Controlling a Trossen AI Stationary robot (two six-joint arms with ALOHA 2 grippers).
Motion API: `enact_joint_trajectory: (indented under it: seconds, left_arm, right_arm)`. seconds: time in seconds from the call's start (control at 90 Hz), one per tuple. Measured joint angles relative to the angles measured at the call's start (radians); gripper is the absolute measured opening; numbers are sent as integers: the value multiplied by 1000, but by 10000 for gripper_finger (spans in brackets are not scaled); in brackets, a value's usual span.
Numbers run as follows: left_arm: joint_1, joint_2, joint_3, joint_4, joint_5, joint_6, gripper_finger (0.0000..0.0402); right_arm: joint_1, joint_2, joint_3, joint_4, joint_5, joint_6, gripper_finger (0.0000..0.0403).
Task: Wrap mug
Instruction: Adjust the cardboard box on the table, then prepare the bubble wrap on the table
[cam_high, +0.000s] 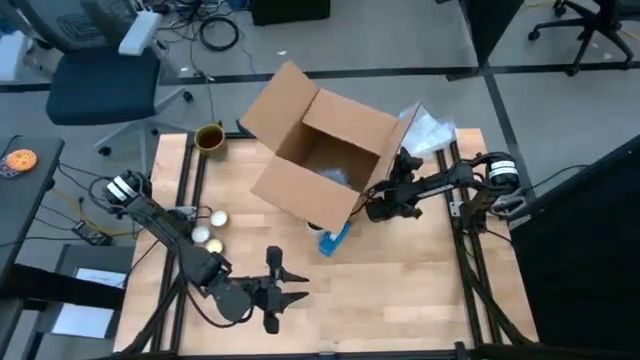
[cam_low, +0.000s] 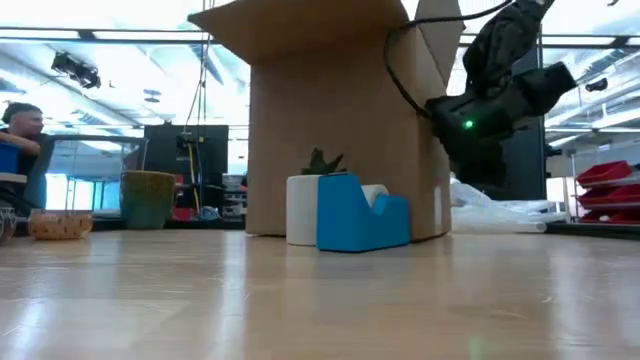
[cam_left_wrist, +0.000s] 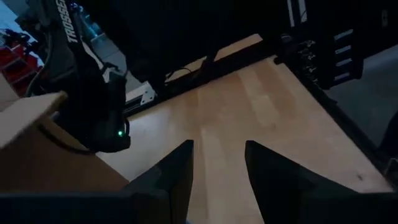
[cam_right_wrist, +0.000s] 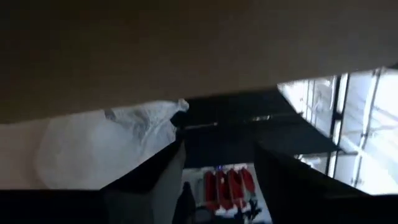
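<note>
High view: the open cardboard box (cam_high: 325, 150) stands toward the far side of the tabletop, flaps raised, with pale wrapping material visible inside. The right hand (cam_high: 383, 205) sits against the box's right wall, at a flap; whether its fingers are apart or together cannot be told here. The left hand (cam_high: 285, 284) rests low over the near tabletop (cam_high: 400, 290), fingers spread apart, holding nothing. A blue tape dispenser (cam_high: 334, 239) lies just in front of the box. An olive mug (cam_high: 209, 137) stands at the far left corner, well apart from both hands.

Low view: the dispenser and a small white plant pot stand touching, before the box; the mug is far left.

Left wrist view: fingers (cam_left_wrist: 174, 174) parted over bare wood.

Right wrist view: cardboard fills the top, clear plastic wrap lies beside the fingers (cam_right_wrist: 152, 180), which stand apart on nothing.

Judgement: the right hand appears to be positioning the box. It should press the flap steadily without tipping the box, while the left stays clear of the dispenser before fetching the mug.
</note>
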Motion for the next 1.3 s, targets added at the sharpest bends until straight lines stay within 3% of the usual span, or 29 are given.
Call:
enact_joint_trajectory:
  seconds: [0.233,0.378,0.5,0.611,0.789,0.867,1.033,1.3]
  left_arm:
    - [28,0,0,0,0,19,131]
    - [38,0,0,-8,0,19,131]
    - [38,0,0,-73,0,-26,131]
    - [37,0,0,-142,0,-99,131]
    - [33,0,0,-223,0,-234,131]
    - [33,1,0,-229,0,-282,131]
    - [33,16,0,-217,-2,-324,131]
    - [41,60,0,-181,5,-306,131]
  right_arm:
    - [26,0,20,344,-72,-307,154]
    - [51,0,28,597,-242,-606,151]
    - [64,0,28,654,-309,-730,151]
    - [80,-1,28,613,-342,-748,151]
    - [92,-6,28,416,-502,-673,146]
    - [23,-16,29,276,-546,-544,140]
    - [-150,-73,28,127,-797,-409,125]
    - [-405,-255,28,223,-809,-372,119]
